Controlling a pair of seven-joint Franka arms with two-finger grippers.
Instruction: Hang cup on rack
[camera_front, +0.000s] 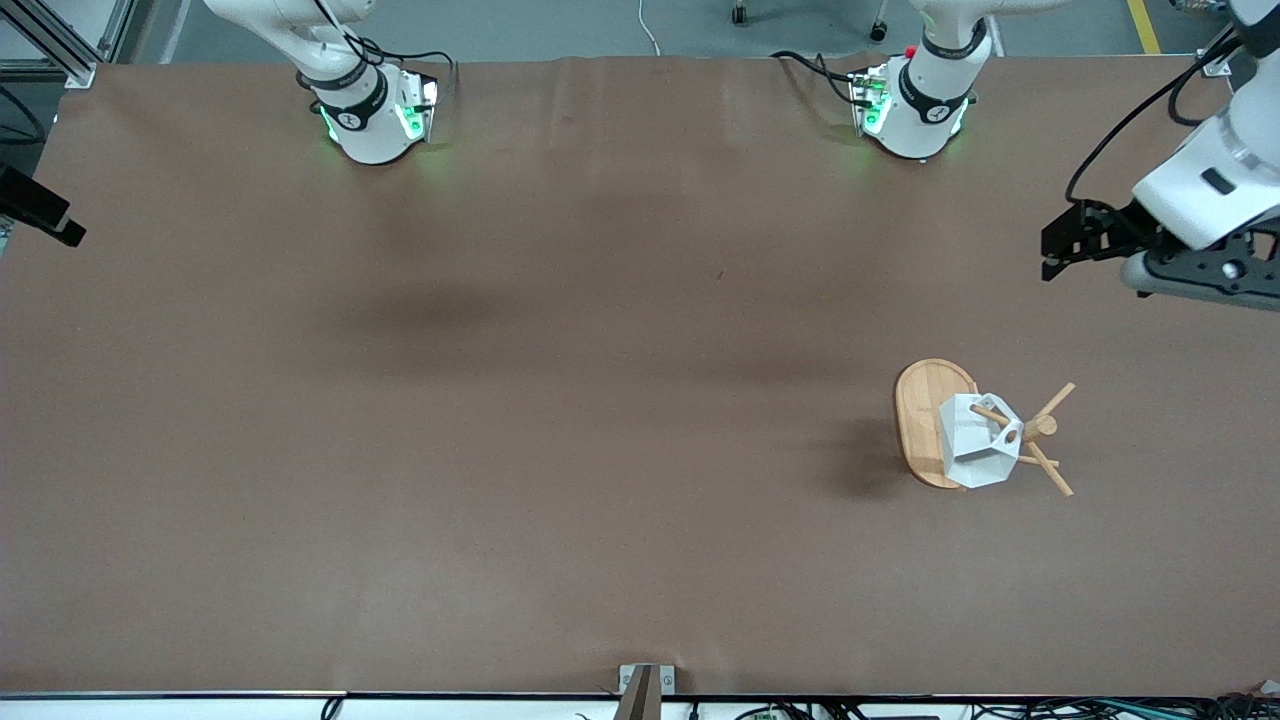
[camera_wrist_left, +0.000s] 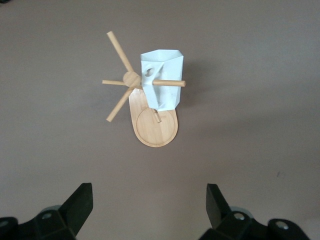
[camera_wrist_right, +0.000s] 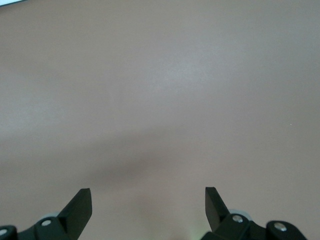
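Nearest the front camera stands the light bamboo mug rack (camera_front: 935, 425), its flat oval base on the brown table (camera_front: 500, 400) toward the left arm's end, with a round central post and thin angled pegs fanning out from the top. On one of those pegs hangs the small matte white faceted cup (camera_front: 978, 442), the peg running through the round hole in its handle; the cup's angular body sits tilted over the oval base and beside the post. The left wrist view shows the same: the cup (camera_wrist_left: 162, 80) threaded on a peg of the rack (camera_wrist_left: 155, 127), free of any fingers.

Both sets of jaws are released and hold nothing. The left gripper (camera_front: 1062, 245) is up in the air over the table top at the left arm's end, well apart from the rack, and its two black fingers (camera_wrist_left: 80, 202) stand wide apart in its own wrist view. The right gripper (camera_wrist_right: 148, 210) is likewise spread wide over bare brown table, its fingertips (camera_wrist_right: 80, 205) empty; the right arm waits.
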